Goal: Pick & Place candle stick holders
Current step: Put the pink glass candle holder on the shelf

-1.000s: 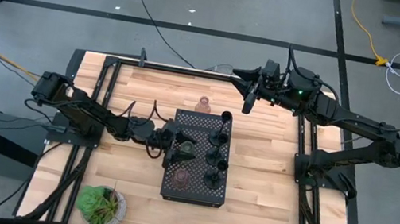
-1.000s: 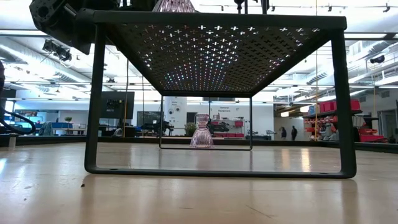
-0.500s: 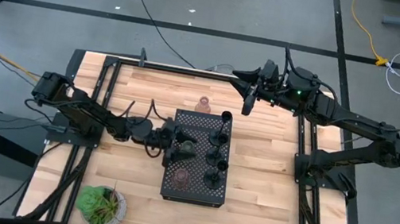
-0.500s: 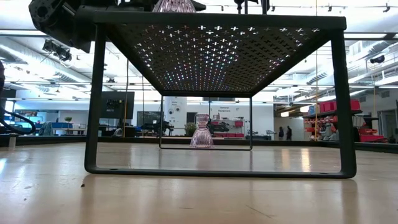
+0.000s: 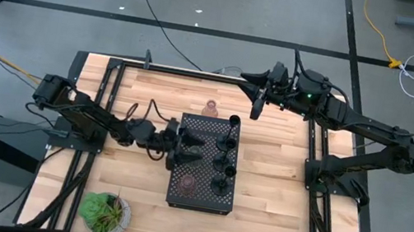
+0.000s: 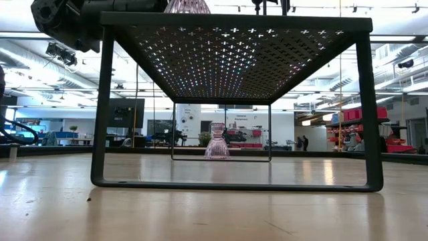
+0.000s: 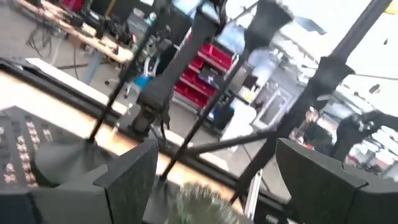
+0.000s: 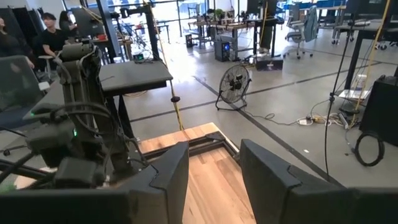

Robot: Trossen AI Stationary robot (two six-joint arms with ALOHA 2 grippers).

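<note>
Counting five holders on the tray (image 5: 174,197), one pink holder (image 5: 210,108) waits on the table; left gripper (image 5: 185,149) spread around the olive holder (image 5: 192,154), right gripper (image 5: 258,106) parted, empty.

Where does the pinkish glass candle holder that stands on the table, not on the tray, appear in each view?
High view: pinkish glass holder on the wood, just beyond the tray's far edge.
Low view: centre, seen under the black perforated tray, at.
Left wrist view: not in it.
Right wrist view: not in it.
Shared landmark: the black perforated tray, in both the high and low views.
</note>
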